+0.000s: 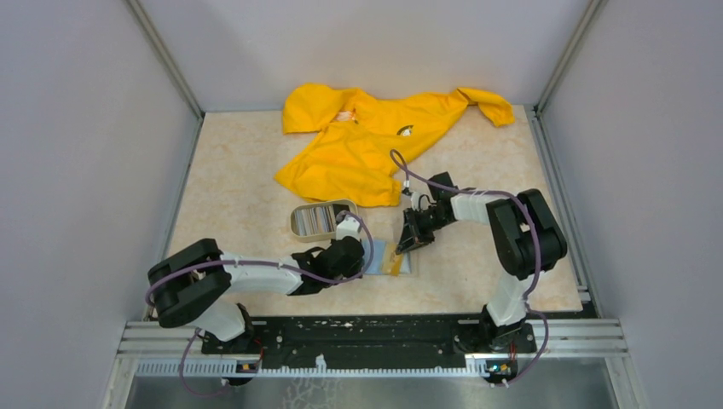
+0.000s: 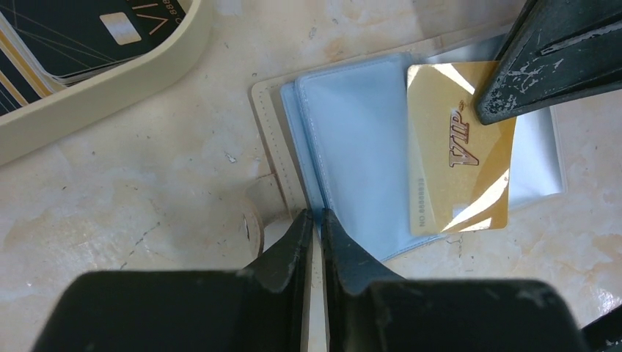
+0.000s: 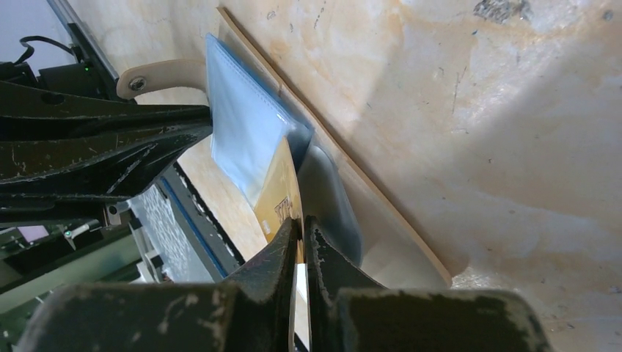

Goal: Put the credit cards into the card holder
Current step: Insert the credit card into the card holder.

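Note:
The card holder [image 1: 411, 261] lies open on the table, its bluish clear pockets [image 2: 352, 132] facing up and its tan snap tab [image 3: 158, 73] at the side. My left gripper [image 2: 317, 216] is shut on the holder's left edge, by the snap tab. My right gripper [image 3: 301, 224] is shut on a gold VIP credit card [image 2: 458, 147] and holds it tilted against the clear pocket [image 3: 242, 125]. The card's left edge lies at the pocket; I cannot tell how far in it is. More credit cards [image 2: 73, 29], dark and striped, are stacked in the beige tray [image 2: 110, 88].
The tray [image 1: 294, 223] stands just left of and behind the holder, close to my left gripper [image 1: 367, 256]. A yellow jacket [image 1: 375, 136] is spread over the back of the table, behind my right gripper [image 1: 407, 242]. Grey walls enclose the sides.

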`<move>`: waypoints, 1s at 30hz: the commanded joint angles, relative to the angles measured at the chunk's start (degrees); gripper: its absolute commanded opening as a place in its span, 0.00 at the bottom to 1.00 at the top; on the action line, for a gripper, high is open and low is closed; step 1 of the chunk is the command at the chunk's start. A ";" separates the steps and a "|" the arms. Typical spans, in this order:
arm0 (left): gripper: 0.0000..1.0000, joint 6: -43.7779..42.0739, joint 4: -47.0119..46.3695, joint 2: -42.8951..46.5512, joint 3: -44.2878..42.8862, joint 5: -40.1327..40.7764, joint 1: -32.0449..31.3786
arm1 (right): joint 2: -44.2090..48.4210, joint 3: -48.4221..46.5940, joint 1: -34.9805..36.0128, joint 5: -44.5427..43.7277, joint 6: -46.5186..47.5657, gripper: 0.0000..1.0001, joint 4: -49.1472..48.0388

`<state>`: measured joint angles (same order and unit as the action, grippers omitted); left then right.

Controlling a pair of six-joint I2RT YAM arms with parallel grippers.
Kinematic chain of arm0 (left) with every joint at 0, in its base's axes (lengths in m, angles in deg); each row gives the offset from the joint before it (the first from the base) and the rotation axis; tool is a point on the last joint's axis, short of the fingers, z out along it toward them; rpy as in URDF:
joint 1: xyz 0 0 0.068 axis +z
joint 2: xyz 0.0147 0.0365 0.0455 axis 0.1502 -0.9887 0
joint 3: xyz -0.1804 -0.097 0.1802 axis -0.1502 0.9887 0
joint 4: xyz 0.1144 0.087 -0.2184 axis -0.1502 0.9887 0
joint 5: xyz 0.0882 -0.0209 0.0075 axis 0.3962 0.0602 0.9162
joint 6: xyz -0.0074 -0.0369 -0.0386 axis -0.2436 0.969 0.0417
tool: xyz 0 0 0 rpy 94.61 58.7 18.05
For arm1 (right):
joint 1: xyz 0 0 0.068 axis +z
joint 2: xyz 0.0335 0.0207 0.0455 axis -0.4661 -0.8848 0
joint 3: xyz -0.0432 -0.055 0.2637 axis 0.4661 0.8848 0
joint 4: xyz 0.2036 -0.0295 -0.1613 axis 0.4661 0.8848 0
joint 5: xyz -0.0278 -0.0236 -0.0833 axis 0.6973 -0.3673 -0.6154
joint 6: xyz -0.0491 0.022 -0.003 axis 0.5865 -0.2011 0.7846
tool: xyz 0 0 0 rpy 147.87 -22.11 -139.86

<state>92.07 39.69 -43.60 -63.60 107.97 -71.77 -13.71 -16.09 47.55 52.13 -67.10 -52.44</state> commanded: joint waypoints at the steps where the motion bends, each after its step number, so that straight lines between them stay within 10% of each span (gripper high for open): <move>1: 0.15 -1.85 1.46 -2.71 -0.13 -0.75 0.73 | -1.82 -2.40 0.80 -1.24 -0.40 0.05 0.04; 21: 0.16 -3.63 -0.93 -4.97 -2.38 -5.15 0.69 | -5.86 -3.30 -0.70 3.32 -2.66 0.11 -2.82; 30: 0.47 -3.12 2.19 6.57 -2.76 -9.66 0.73 | -6.04 -3.38 -1.78 3.67 -1.55 0.18 -1.89</move>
<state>89.18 41.02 -42.79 -65.90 103.69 -71.14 -19.00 -18.05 46.39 56.39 -70.10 -53.01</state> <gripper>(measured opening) 0.448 0.171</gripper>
